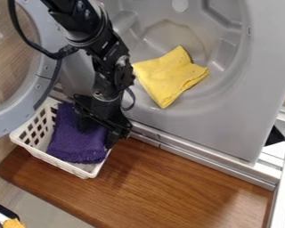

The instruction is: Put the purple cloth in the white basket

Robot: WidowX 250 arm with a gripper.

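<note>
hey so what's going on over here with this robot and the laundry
A black robot arm is handling the laundry. Its lower end is down at the purple cloth, which lies in the white basket. Whether the arm has hold of it, I can't tell. A yellow cloth sits in the round opening of the grey machine.

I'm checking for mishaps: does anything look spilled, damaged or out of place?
Nothing stands out: the purple cloth lies in the white basket, and the yellow cloth rests in the machine's open drum, a normal spot.
</note>
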